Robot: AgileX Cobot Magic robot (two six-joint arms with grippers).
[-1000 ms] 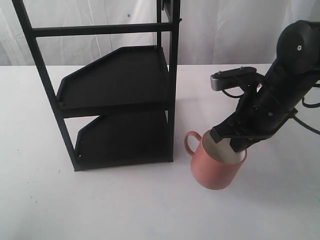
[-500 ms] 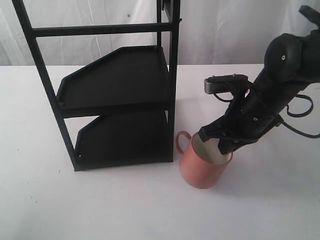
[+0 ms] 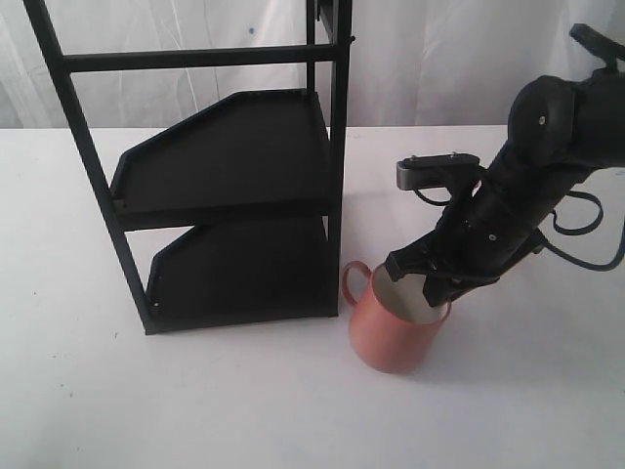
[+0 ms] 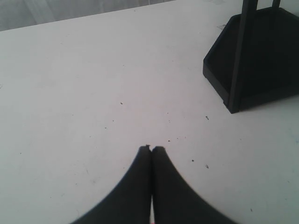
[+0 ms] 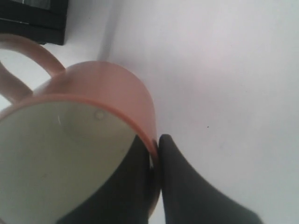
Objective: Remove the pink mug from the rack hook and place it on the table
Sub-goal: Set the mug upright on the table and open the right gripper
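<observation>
Exterior view: a black rack (image 3: 225, 147) stands at 9 o'clock of the pink mug (image 3: 395, 337), which is at or just above the tabletop (image 3: 244, 410) by the rack's foot. The right hand (image 3: 430, 293) pinches its rim wall. Stiff ceramic, probably slick and breakable, so that thin rim grip wants a gentle set-down; bare white surface lies toward 6 o'clock.

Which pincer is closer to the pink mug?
Right. The right pincer grips the pink mug by its rim, one finger inside; the left pincer sits shut over the table near the rack.
</observation>
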